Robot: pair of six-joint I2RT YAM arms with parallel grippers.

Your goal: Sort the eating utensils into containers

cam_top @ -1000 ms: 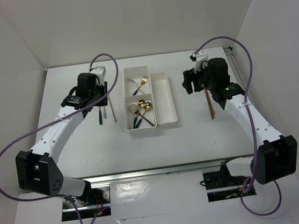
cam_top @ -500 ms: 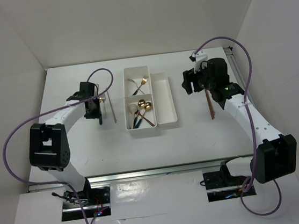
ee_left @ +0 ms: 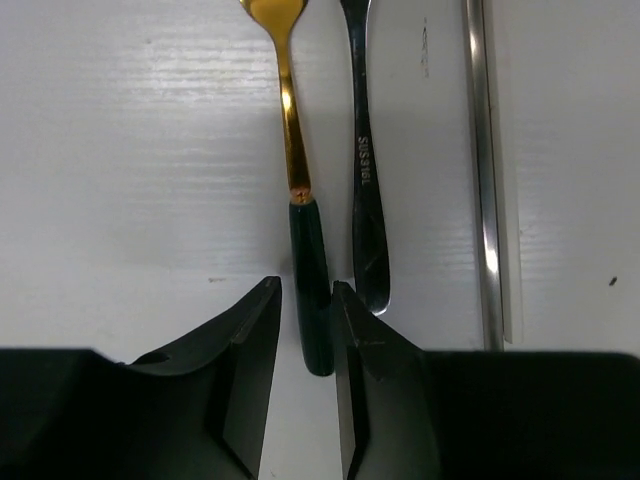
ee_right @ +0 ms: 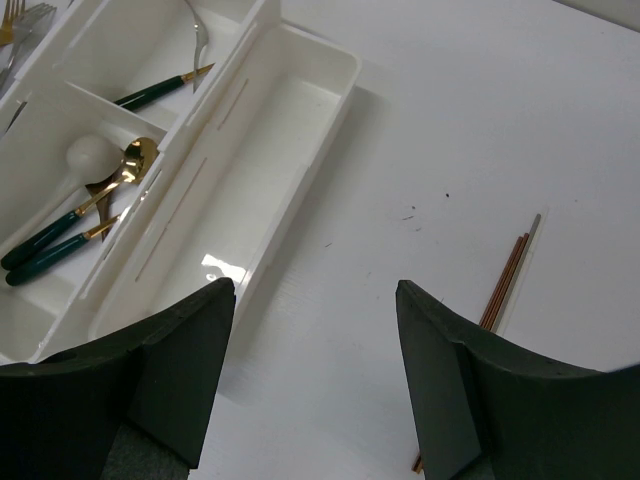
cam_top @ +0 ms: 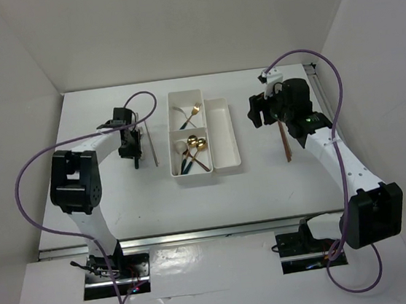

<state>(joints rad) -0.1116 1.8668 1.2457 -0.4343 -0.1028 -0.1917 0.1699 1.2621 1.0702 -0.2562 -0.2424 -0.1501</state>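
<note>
My left gripper (cam_top: 130, 144) is low over the table left of the trays. In the left wrist view its jaws (ee_left: 307, 300) straddle the dark green handle of a gold utensil (ee_left: 310, 280) that lies flat. The right finger touches the handle and a thin gap stays at the left finger. A silver utensil (ee_left: 367, 200) and silver chopsticks (ee_left: 487, 180) lie beside it. The wide two-compartment tray (cam_top: 188, 129) holds several gold, green and white utensils. The narrow tray (cam_top: 223, 135) is empty. My right gripper (cam_top: 264, 108) (ee_right: 315, 287) is open and empty above the table.
Brown chopsticks (cam_top: 285, 142) (ee_right: 505, 270) lie on the table right of my right gripper. The narrow tray (ee_right: 260, 170) sits just left of that gripper. White walls enclose the table at the back and both sides.
My left arm has brought the gripper down around the green handle. The right arm has not moved.
</note>
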